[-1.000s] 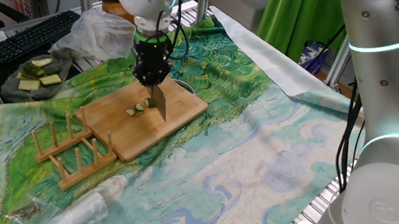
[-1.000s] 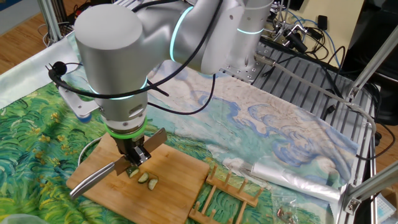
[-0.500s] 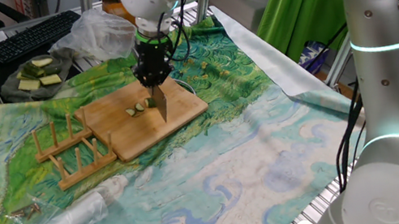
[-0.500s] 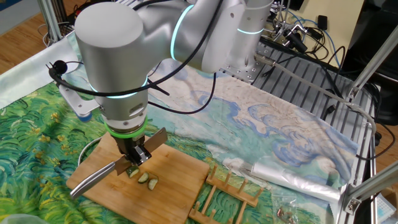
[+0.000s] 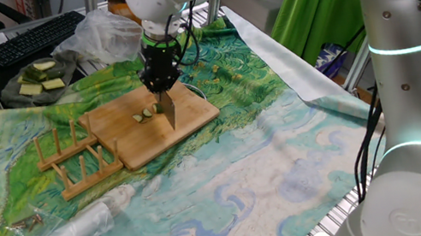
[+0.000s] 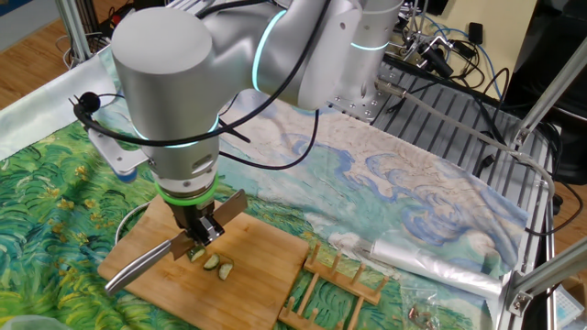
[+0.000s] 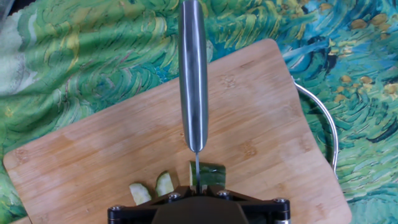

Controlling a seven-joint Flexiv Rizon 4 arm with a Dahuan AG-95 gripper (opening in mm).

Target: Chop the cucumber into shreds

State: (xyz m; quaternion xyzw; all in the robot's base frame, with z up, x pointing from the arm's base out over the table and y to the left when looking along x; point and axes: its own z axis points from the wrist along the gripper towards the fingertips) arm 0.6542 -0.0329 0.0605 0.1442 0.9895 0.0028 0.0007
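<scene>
Patterned cloth is covering the desk (image 5: 288, 165). Claw (image 6: 197, 234), clamped on the knife (image 7: 193, 74), is slicing the cucumber (image 7: 208, 174) on the board (image 7: 261, 137); next stroke requires shifting sideways.

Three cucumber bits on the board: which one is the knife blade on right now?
The biggest chunk, with dark green skin, farthest right in the hand view: the knife blade edge runs straight onto it. The two pale slices lie beside it, off to the left, clear of the blade.
</scene>
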